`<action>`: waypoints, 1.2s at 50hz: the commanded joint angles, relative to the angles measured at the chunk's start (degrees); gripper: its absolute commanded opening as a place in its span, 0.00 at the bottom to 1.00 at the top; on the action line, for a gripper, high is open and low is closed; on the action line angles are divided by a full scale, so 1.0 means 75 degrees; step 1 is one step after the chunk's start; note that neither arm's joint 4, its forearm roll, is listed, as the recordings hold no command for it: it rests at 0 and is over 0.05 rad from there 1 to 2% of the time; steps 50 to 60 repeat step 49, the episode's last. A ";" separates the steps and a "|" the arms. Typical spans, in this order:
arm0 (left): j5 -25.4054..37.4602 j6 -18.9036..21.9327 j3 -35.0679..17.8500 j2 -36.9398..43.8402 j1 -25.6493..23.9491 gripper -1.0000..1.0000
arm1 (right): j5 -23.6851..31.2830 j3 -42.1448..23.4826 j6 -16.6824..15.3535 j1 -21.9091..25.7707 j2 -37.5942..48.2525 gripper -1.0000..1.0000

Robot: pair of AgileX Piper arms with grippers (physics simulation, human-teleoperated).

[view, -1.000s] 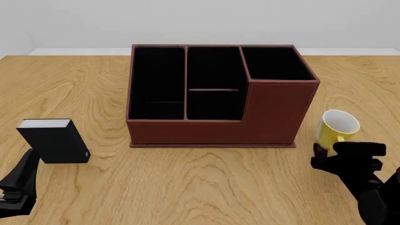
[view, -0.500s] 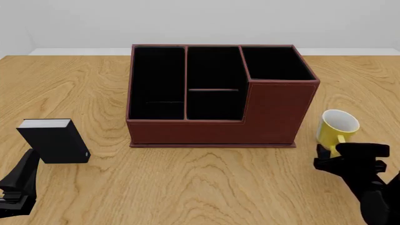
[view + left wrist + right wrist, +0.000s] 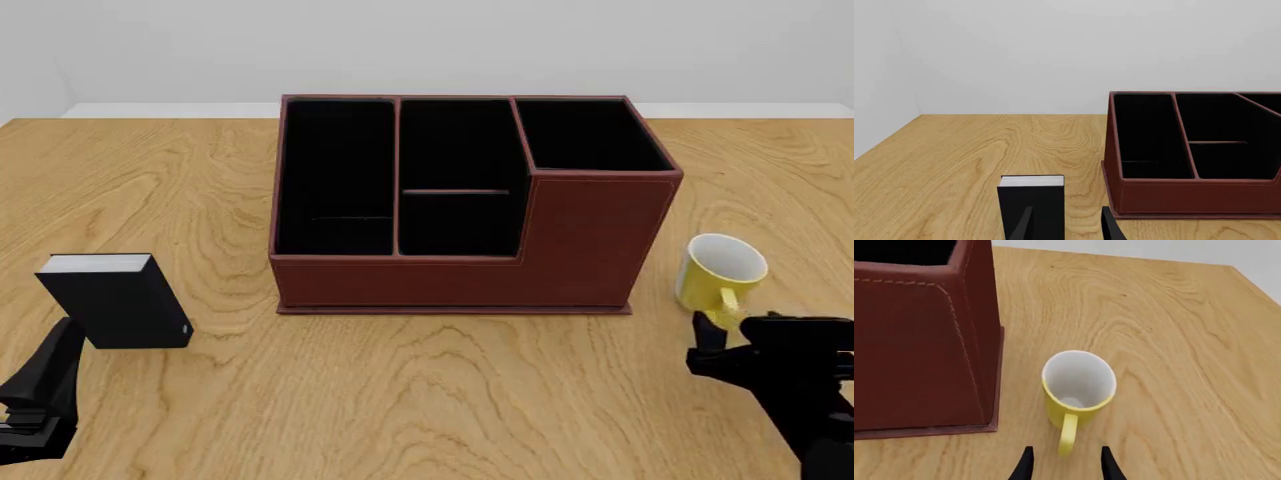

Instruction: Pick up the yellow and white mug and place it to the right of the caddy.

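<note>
The yellow and white mug [image 3: 721, 270] stands upright on the table just right of the caddy [image 3: 467, 200], a little apart from it, handle toward the near edge. My right gripper [image 3: 731, 340] is open just on the near side of the mug. In the right wrist view the mug [image 3: 1077, 387] sits beside the caddy's tall wall [image 3: 921, 340], and the right gripper [image 3: 1066, 466] has its fingers spread either side of the handle's end, not touching it. My left gripper [image 3: 51, 370] is open and empty at the near left. In the left wrist view the left gripper [image 3: 1066, 227] has the caddy [image 3: 1187, 195] ahead to its right.
A small black box with a white top [image 3: 114, 300] stands upright at the near left, just ahead of my left gripper; it also shows in the left wrist view [image 3: 1031, 200]. The table's right edge [image 3: 1254, 285] lies beyond the mug.
My right gripper has drawn back toward the near right, away from the mug. The mug stays standing in the same spot. The left arm has not moved.
</note>
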 commanded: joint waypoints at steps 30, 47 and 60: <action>0.0000 0.0000 0.0000 0.0000 0.0000 1.00 | 0.2714 0.0527 -0.0437 0.0131 -0.3903 1.00; 0.0000 0.0000 0.0000 0.0000 0.0000 1.00 | 0.3920 0.0530 -0.0494 0.0185 -0.5141 1.00; 0.0000 0.0000 0.0000 0.0000 0.0000 1.00 | 0.4195 0.0530 -0.0489 0.0173 -0.5456 1.00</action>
